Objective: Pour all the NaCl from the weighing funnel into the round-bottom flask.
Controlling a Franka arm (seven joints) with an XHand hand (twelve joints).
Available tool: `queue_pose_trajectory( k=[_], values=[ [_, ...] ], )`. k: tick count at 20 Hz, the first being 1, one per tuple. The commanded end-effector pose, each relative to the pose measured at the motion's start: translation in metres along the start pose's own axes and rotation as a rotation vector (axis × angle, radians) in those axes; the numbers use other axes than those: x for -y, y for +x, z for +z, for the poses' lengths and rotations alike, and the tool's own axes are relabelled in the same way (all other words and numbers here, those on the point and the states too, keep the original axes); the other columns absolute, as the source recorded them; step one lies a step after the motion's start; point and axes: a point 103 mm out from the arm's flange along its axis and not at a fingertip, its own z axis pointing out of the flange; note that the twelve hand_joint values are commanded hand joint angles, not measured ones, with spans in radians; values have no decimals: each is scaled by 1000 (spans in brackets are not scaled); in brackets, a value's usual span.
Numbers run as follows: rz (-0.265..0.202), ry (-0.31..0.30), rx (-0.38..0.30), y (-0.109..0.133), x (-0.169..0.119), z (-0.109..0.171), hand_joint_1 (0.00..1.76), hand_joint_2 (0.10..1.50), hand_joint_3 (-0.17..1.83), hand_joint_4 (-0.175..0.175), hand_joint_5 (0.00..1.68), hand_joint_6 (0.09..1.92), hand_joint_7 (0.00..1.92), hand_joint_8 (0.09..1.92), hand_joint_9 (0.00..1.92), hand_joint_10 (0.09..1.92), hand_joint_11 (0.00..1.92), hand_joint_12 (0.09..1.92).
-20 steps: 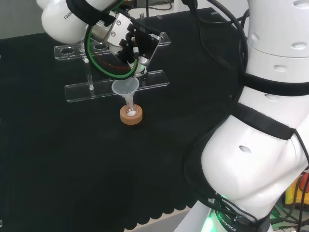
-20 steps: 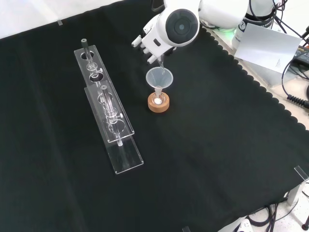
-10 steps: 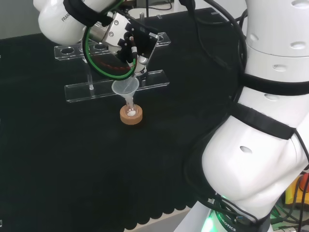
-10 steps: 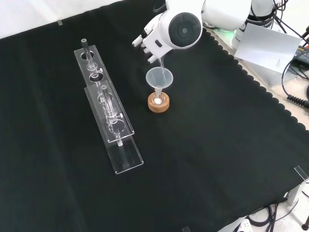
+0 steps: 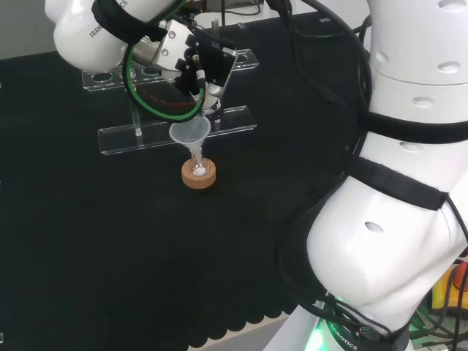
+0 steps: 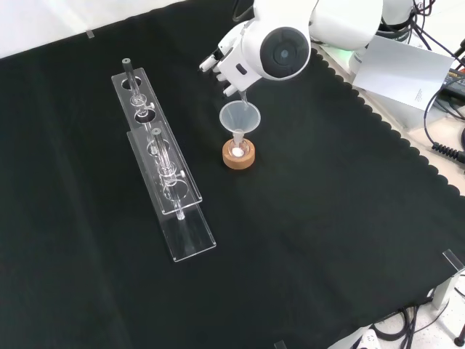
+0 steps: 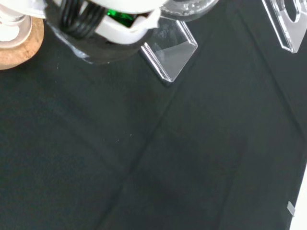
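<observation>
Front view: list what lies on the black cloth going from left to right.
Clear acrylic rack with glass tubes → cork ring stand carrying the round-bottom flask with a clear conical funnel in its neck.

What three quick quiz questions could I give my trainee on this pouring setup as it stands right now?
1. True or false: the funnel sits in a flask standing on a cork ring.
2. In the front view, the clear rack lies to which side of the cork ring? A) left B) right C) nearer the camera
3. Fill in: in the front view, the hand is above and just ____ the funnel, toward the view's top.

Key: 1 true. 2 A. 3 behind.
</observation>
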Motion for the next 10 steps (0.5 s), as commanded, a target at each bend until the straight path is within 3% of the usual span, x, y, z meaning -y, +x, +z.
queue_pose_trajectory(
  k=[1, 10],
  values=[
    [3, 14, 15, 1, -1, -3, 1071, 742, 665, 175, 1081, 1002, 1113, 697, 1128, 404, 744, 1112],
    [2, 18, 30, 1, -4, -5, 1071, 741, 666, 175, 1081, 1003, 1111, 697, 1126, 403, 745, 1111]
  ],
)
